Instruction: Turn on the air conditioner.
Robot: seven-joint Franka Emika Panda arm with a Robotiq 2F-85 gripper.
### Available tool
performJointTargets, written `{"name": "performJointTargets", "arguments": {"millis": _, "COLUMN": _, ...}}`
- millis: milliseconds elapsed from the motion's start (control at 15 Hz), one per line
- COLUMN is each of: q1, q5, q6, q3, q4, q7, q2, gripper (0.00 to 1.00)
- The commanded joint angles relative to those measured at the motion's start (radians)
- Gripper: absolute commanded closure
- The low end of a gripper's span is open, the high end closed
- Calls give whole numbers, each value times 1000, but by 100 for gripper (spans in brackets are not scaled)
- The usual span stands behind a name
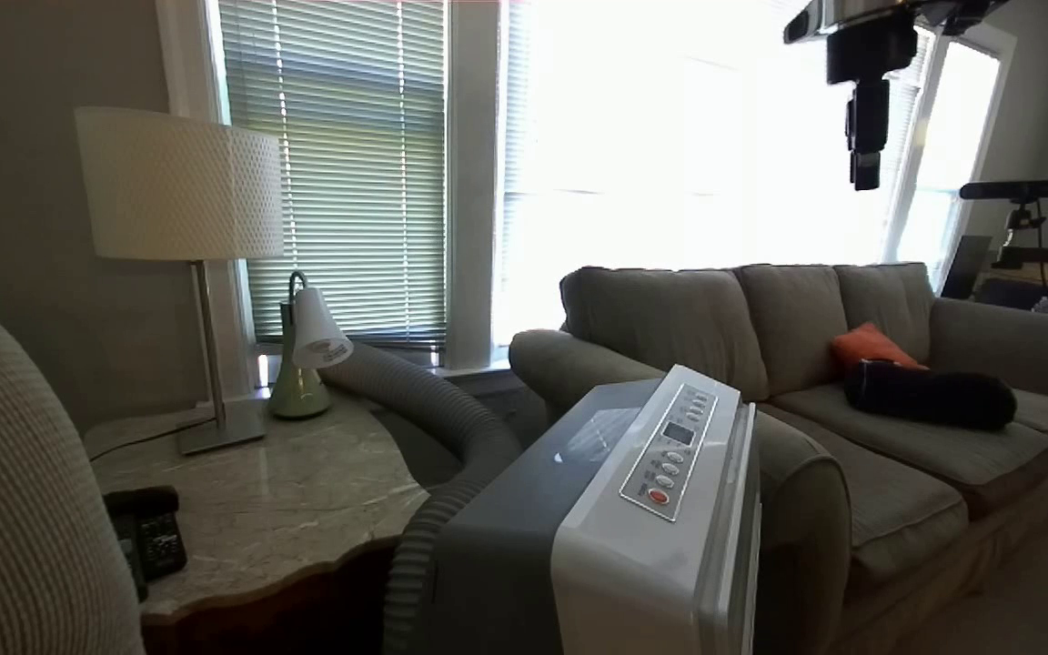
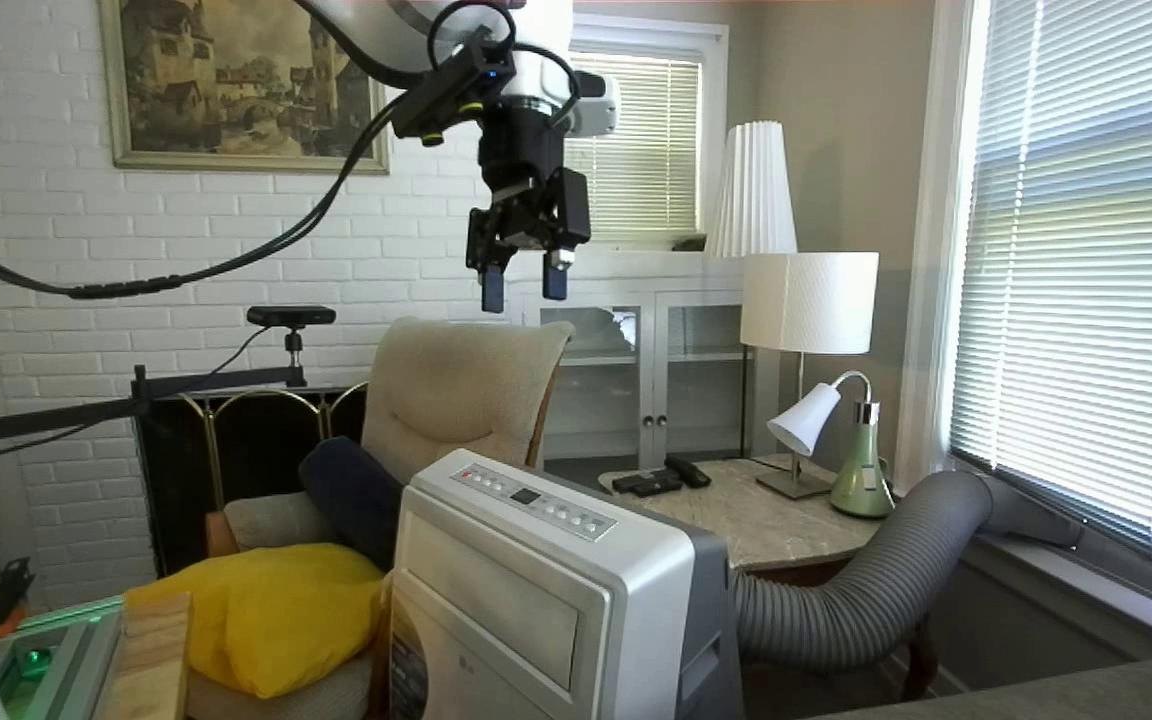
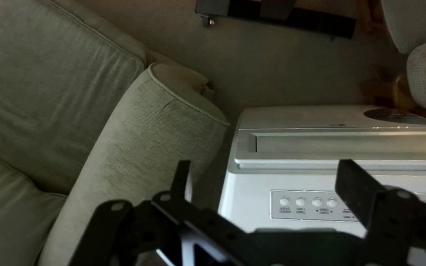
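The air conditioner (image 1: 633, 555) is a boxy unit with a white front and grey sides; it also shows in an exterior view (image 2: 496, 610) and the wrist view (image 3: 250, 184). Its top control panel (image 1: 674, 446) has several small buttons and a red button (image 1: 658, 496) at one end. A grey ribbed hose (image 2: 836, 610) runs to the window. My gripper (image 2: 524, 285) is open and empty, pointing down high above the unit, not touching it. In the wrist view, round white buttons (image 3: 301, 201) show between the fingers (image 3: 264, 166); the right finger covers part of the panel, and the red button is hidden.
A sofa (image 1: 888, 491) stands close beside the unit; its arm (image 3: 154, 133) shows in the wrist view. A marble-topped table (image 1: 297, 482) holds a tall lamp (image 1: 183, 182), a green lamp (image 1: 299, 391) and phones. A chair (image 2: 456, 390) with a yellow pillow (image 2: 276, 620) stands nearby.
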Motion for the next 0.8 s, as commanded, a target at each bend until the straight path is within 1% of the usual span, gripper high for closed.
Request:
{"name": "performJointTargets", "arguments": {"millis": 0, "q1": 57, "q5": 65, "q6": 3, "q3": 19, "q4": 66, "q7": -76, "q2": 59, "gripper": 0}}
{"name": "performJointTargets", "arguments": {"millis": 200, "q1": 101, "q5": 74, "q6": 40, "q3": 47, "q4": 88, "q7": -141, "q2": 77, "gripper": 0}}
{"name": "performJointTargets", "arguments": {"millis": 533, "q1": 157, "q5": 72, "q6": 56, "q3": 80, "q4": 102, "q7": -273, "q2": 95, "gripper": 0}}
{"name": "performJointTargets", "arguments": {"millis": 600, "q1": 141, "q5": 49, "q6": 50, "q3": 81, "q4": 84, "q7": -203, "q2": 76, "gripper": 0}}
{"name": "performJointTargets", "arguments": {"millis": 733, "q1": 153, "q5": 49, "q6": 50, "q3": 89, "q4": 85, "q7": -229, "q2": 80, "gripper": 0}}
